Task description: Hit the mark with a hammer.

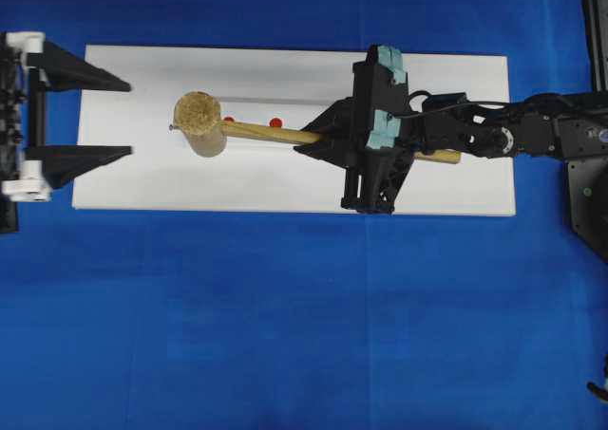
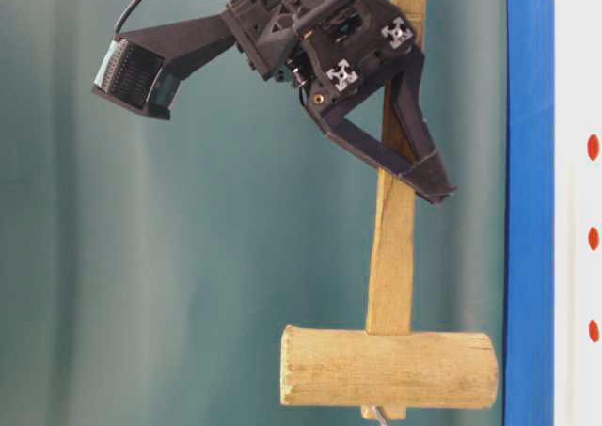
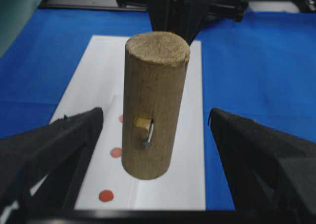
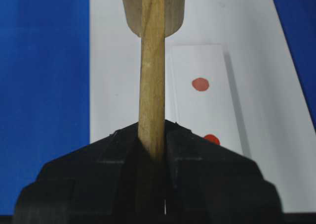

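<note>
Gripping hammer (image 1: 249,130), right gripper (image 1: 328,134) outstretched

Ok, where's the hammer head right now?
Overhead, the hammer head is above the white board's left part, beside the red dots, facing the open left gripper.

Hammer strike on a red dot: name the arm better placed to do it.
Right. The right gripper is shut on the hammer handle, head raised above the red dots. The left gripper hangs open and empty.
</note>
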Robot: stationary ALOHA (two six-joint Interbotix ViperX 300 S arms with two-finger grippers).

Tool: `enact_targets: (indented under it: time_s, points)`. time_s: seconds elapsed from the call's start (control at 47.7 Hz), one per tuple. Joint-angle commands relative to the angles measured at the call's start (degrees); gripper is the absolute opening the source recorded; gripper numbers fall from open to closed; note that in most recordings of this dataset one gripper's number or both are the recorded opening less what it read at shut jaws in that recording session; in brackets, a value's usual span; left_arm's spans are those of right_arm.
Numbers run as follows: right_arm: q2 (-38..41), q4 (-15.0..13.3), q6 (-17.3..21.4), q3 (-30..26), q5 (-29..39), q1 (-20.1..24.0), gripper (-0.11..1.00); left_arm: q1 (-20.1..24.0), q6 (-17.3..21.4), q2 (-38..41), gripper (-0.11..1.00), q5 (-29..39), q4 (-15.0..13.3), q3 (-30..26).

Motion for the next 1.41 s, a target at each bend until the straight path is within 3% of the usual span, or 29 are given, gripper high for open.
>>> enact_targets:
  time_s: [0.0, 0.378, 0.755, 0.86, 1.007, 1.385]
  points:
    - [-1.0, -0.3, -0.3, -1.7, -0.4, 0.1, 0.02, 0.3, -0.1, 4.3, 0.87, -3.0, 0.0, -2.2]
    - [-0.9, -0.2, -0.3, -1.6, -0.4, 0.1, 0.02, 0.2, -0.1, 19.8, 0.92, -5.5, -0.1, -11.4]
    - [-1.0, -0.3, -0.3, -1.6, -0.4, 0.1, 0.02, 0.3, -0.1, 23.3, 0.9, -3.3, -0.1, -14.9]
    - [-1.0, -0.4, -0.3, -1.6, -0.3, 0.1, 0.02, 0.3, -0.1, 23.4, 0.8, -2.5, -0.1, -15.0]
    - [-1.0, -1.0, -0.3, -1.6, -0.2, 0.3, 0.02, 0.2, -0.7, 23.3, 0.45, -2.5, -0.1, -14.9]
    - [-1.0, -1.8, -0.4, -1.5, 1.7, 0.4, 0.02, 0.2, -0.9, 23.5, 0.46, -3.1, -0.1, -15.1]
